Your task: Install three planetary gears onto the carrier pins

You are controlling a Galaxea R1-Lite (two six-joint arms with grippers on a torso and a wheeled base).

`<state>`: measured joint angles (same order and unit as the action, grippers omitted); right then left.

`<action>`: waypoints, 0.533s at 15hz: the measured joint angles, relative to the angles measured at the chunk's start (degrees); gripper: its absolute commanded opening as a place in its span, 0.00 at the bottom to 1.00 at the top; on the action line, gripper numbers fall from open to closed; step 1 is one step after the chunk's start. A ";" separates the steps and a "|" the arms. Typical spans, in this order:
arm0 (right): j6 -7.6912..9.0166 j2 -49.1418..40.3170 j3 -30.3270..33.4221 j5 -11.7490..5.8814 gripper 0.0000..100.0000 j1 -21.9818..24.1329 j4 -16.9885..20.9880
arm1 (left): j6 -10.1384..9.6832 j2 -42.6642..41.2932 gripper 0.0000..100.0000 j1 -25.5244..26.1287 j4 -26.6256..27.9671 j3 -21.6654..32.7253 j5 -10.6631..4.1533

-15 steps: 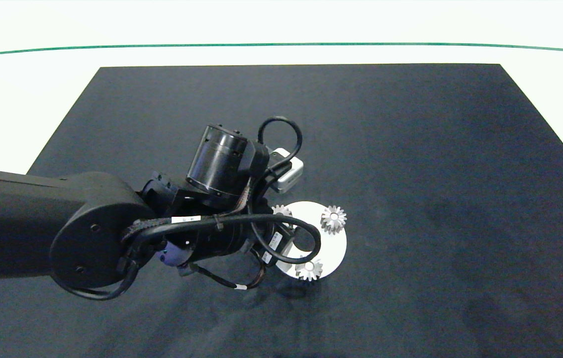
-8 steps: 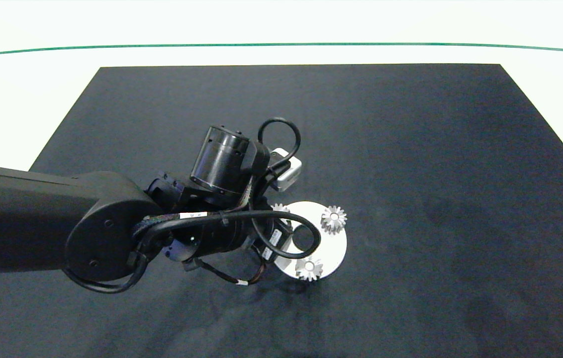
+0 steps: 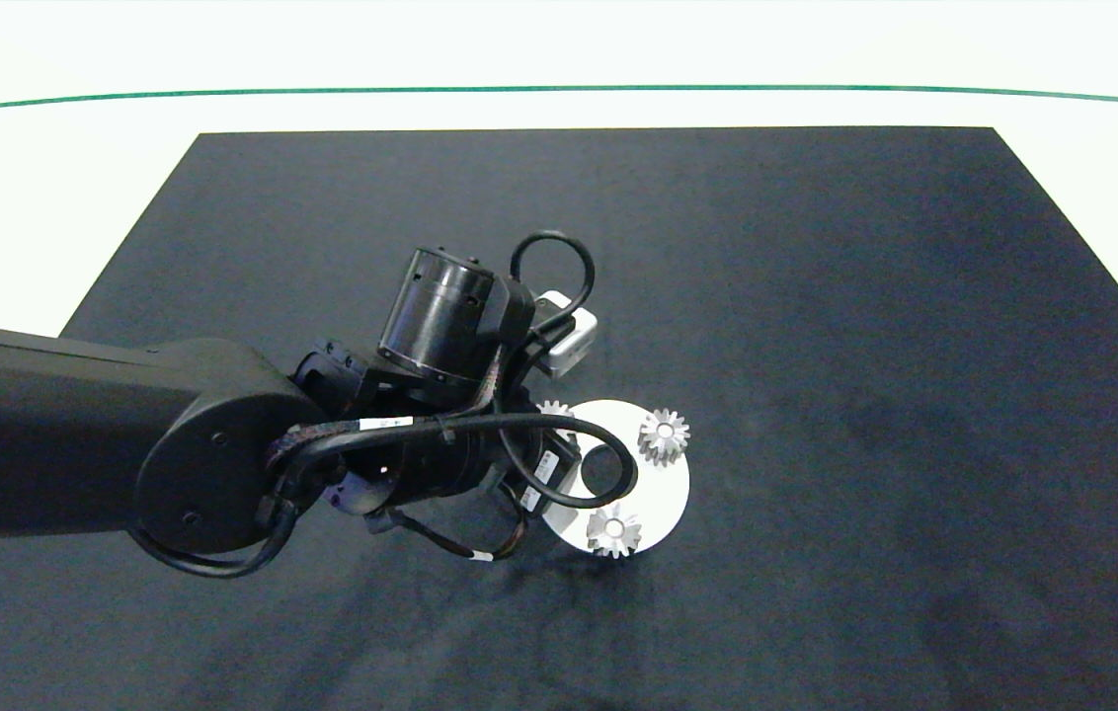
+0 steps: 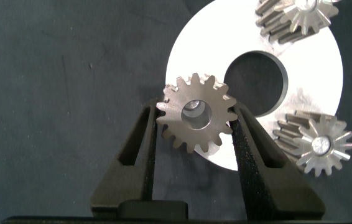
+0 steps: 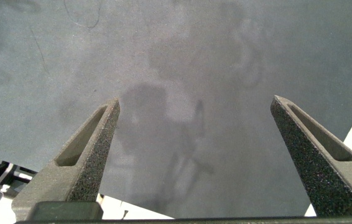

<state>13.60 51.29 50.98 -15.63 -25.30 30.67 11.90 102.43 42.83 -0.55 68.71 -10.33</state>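
Right now the left end effector (image 4: 194, 127) is clenched on the third gear (image 4: 197, 116), one finger (image 4: 143, 140) pressed to each side of its teeth. The gear sits at the rim of the white disc (image 4: 316, 65), partly overlapping the edge, just beside the disc's big centre hole (image 4: 255, 78). Through the gear's own bore you can make out something pale, but whether that's a pin seated inside, I cannot tell.

Over to the other two gears: one gear (image 3: 663, 435) is on the disc (image 3: 663, 494) at its far-right side, another gear (image 3: 613, 531) at the disc's near edge, both sitting flat on the disc, each with a bright spot at its centre. In the wrist view they're on the far side of the centre hole from the held gear, well apart from each other.

From above, the left arm (image 3: 174, 444) reaches in and covers the disc's left side, with only a few teeth of the held gear peeking out beside the wrist.

The disc lies on the dark mat (image 3: 865, 296) covering the table (image 3: 26, 197).

The right end effector (image 5: 194, 155) is released, fingers spread wide, hanging over bare mat well away from the disc.
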 measured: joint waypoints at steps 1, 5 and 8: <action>0.00 0.01 0.00 0.00 1.00 0.00 0.00 | 0.04 0.22 0.00 -0.02 -0.09 0.17 0.00; 0.01 0.11 -0.11 -0.02 1.00 0.00 0.02 | 0.00 1.43 0.00 -0.13 -0.05 1.13 0.00; 0.01 0.28 -0.22 -0.02 1.00 0.00 0.00 | 0.00 1.77 0.00 -0.18 0.11 1.50 0.00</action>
<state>13.62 51.57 50.76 -15.65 -25.30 30.67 11.90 104.19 42.64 -0.44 70.21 -10.33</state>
